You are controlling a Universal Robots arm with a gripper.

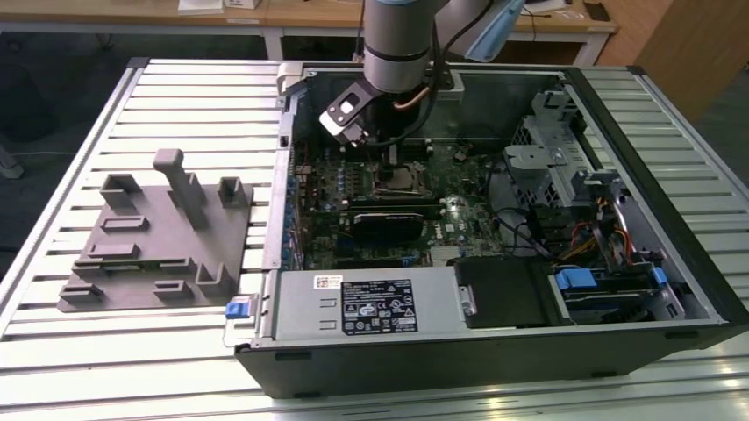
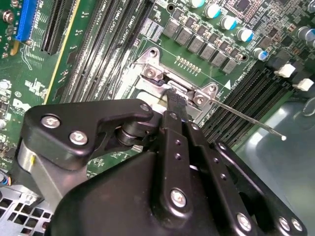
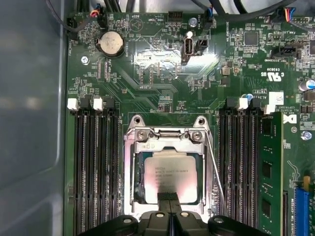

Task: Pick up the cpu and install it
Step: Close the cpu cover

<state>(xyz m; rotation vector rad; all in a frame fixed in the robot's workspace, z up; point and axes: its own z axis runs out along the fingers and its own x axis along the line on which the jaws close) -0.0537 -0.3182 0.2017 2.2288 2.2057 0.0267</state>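
Cpu lying flat inside socket, silvery top facing up in first wrist view, one edge hiding under gripper. Jaws sitting together, thin seam between them, tips hanging over that edge; touching cpu or not, cannot tell. In second wrist view, gripper body covering most of socket.

My arm hangs down from above, and my claw points downward with its two fingers pressed closely together.

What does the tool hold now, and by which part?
Apparently nothing: the tool is shut over the cpu, which lies flat in the socket.
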